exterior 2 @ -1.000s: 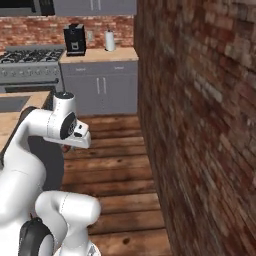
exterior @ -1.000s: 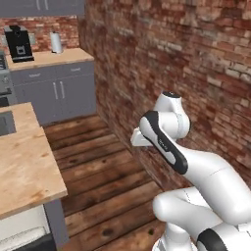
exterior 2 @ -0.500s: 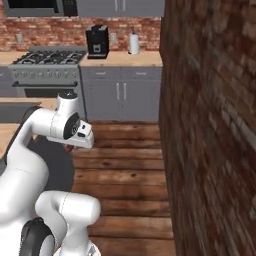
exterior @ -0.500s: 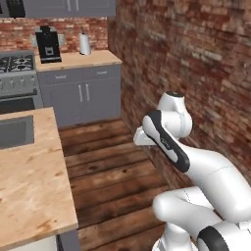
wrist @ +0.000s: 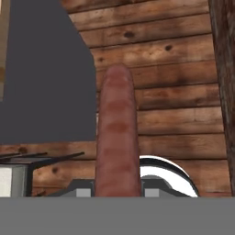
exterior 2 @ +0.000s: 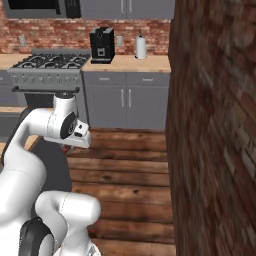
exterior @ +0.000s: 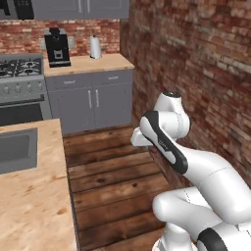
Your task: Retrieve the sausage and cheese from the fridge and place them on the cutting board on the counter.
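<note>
- The two-finger gripper (wrist: 117,195) is pinching the sausage, a reddish-brown cylinder (wrist: 117,137); in the hand view the sausage is rising straight up from between the jaws, which are pressing on its lower end.
- Beneath the held sausage, the hand view is showing brown wooden floor planks (wrist: 174,59), not a worktop.
- The white arm (exterior: 164,139) is staying folded close over the base, wrist tucked in; in the right base view the wrist (exterior 2: 67,127) is hanging over the floor.
- The base has been turning during the last second: the brick wall (exterior: 196,63) is sliding to the right in both base views, while the black coffee machine (exterior: 57,46), the white paper-towel roll (exterior: 95,46) and the grey gas stove (exterior: 19,68) are coming further into the picture.
- The light tan mottled counter (exterior: 29,196), with a grey inset sink (exterior: 17,149), is lying at the left of the left base view.
- Judgement: this is the carry phase for the first item. The cutting board is still to be reached, and the cheese is still to be fetched.
</note>
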You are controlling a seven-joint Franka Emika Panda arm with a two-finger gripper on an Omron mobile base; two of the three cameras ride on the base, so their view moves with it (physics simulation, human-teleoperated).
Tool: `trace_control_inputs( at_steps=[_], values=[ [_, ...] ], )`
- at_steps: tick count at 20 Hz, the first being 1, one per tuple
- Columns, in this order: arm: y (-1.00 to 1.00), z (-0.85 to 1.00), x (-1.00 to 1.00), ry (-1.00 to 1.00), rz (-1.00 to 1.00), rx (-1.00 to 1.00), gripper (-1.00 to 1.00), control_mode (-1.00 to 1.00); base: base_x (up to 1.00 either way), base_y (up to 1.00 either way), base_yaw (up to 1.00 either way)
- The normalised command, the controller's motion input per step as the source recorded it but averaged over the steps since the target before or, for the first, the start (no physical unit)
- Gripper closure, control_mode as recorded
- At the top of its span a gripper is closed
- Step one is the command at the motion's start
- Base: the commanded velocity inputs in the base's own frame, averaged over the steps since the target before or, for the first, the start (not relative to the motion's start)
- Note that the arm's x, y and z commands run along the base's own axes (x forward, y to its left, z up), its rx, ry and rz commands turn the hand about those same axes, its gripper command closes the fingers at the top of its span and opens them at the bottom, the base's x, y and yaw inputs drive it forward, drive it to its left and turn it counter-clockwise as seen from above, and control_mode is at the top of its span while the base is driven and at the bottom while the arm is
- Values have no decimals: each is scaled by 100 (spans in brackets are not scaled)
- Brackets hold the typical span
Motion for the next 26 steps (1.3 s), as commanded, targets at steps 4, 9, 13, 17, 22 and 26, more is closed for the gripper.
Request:
trace_control_inputs(
  at_steps=[4, 9, 13, 17, 22, 26],
  values=[
    [0, 0, 0, 0, 0, 0, 100, 100, 73, -22, 7],
    [0, 0, 0, 0, 0, 0, 100, 100, 73, -19, 15],
    [0, 0, 0, 0, 0, 0, 100, 100, 74, -17, 20],
    [0, 0, 0, 0, 0, 0, 100, 100, 74, -17, 20],
    [0, 0, 0, 0, 0, 0, 100, 100, 78, -15, 19],
    [0, 0, 0, 0, 0, 0, 100, 100, 83, -10, 20]
  ],
)
